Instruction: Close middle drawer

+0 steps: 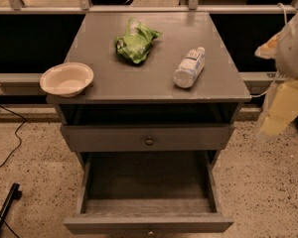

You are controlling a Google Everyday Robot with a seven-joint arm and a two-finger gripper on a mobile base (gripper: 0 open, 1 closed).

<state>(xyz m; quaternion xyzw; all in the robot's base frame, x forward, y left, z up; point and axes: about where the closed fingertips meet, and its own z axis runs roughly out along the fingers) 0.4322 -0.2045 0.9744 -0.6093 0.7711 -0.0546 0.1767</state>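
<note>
**Close middle drawer: approach stage, before contact.** The gripper (280,110) shows as a pale, yellowish, blurred form at the right edge of the frame. It hangs in the air beside the cabinet's right side and touches nothing. Its fingers are wide apart.

Well apart from it, at lower centre, the middle drawer (149,223) stands pulled far out. Its long plank sides and bare floor are exposed, and its flat front runs along the bottom edge of the frame with the knob almost cut off. Above it, the upper drawer front (114,139) with its round knob (149,141) sits close under the cabinet top (154,90).

On that top lie a pale bowl (67,78) at the left rim, a crumpled green bag (136,41) toward the back and a plastic bottle (189,67) on its side at the right.

Judged from this layout, the push has not begun. The next move calls for bringing the gripper down and leftward to the outer face of the open drawer's front. It should then press squarely toward the cabinet so that the box slides in without skewing.
</note>
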